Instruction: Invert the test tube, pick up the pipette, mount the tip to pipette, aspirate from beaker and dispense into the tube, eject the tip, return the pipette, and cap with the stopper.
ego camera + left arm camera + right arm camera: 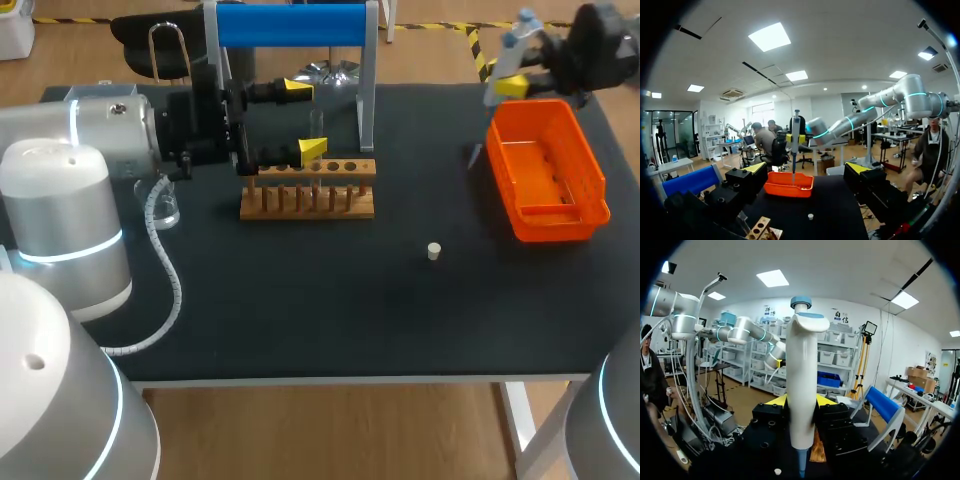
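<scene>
My right gripper [512,85] is at the far right, shut on a white pipette with a blue cap [522,35]. In the right wrist view the pipette [801,375] stands upright between the fingers of that gripper [801,401]. From the left wrist the pipette [795,137] hangs over the orange bin [789,184]. My left gripper [298,120] is open wide above the wooden tube rack [310,190], and a clear test tube [317,128] stands in the rack well below its fingers. The left gripper [807,169] holds nothing. A small white stopper [433,250] lies on the mat.
The orange bin [545,170] sits at the right side of the black table. A blue-topped stand [290,25] rises behind the rack. A glass beaker [165,208] stands near my left arm, beside its coiled cable.
</scene>
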